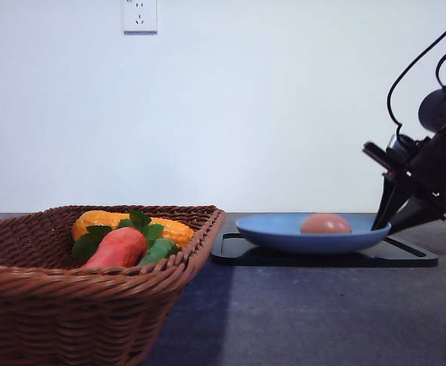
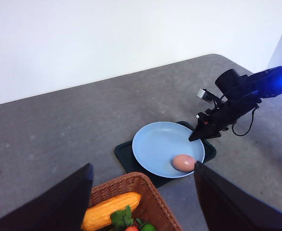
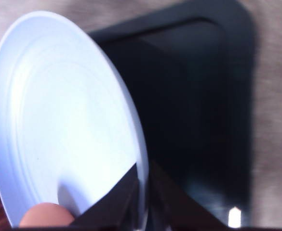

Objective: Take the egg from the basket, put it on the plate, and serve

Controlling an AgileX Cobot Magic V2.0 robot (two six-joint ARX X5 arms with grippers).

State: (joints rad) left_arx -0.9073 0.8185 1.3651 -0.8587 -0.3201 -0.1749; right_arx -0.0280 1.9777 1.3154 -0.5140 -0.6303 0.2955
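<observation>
your right gripper [image 1: 384,223] sits at the plate's [image 1: 276,231] rim, one finger over and one under, pinching its edge; the right wrist view shows the rim running between the two dark fingers [image 3: 107,204]. the plate is smooth matte blue, shallow and round, and it rests on a flat black tray [image 1: 405,255] with rounded corners. the egg [image 1: 325,223] lies in the plate near the pinched side, small, oval, reddish-brown, dull shell. the basket [image 1: 24,313] is brown woven wicker with a braided rim, holding a bumpy yellow corn cob [image 1: 173,228] and an orange-red carrot [image 1: 118,248] with green leaves. your left gripper [image 2: 143,202] hangs above the basket, jaws spread wide. no readable writing anywhere; a white wall socket [image 1: 139,15] sits high on the wall.
</observation>
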